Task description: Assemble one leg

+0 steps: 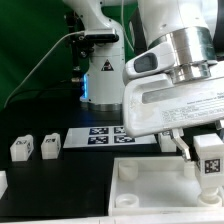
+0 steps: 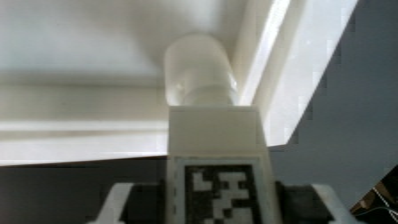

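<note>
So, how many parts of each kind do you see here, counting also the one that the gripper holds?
Legs: 4 (three loose, one held)
Panel: 1
Marker board: 1
Total: 6
Not counted: a white piece cut off at the exterior view's left edge; its kind cannot be told.

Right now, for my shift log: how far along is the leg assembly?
Done: the leg is picked up, clamped in the gripper. In hand: it is held at the white panel's corner, apparently not yet seated. Left: seating it; two more legs lie at the exterior view's left.
</note>
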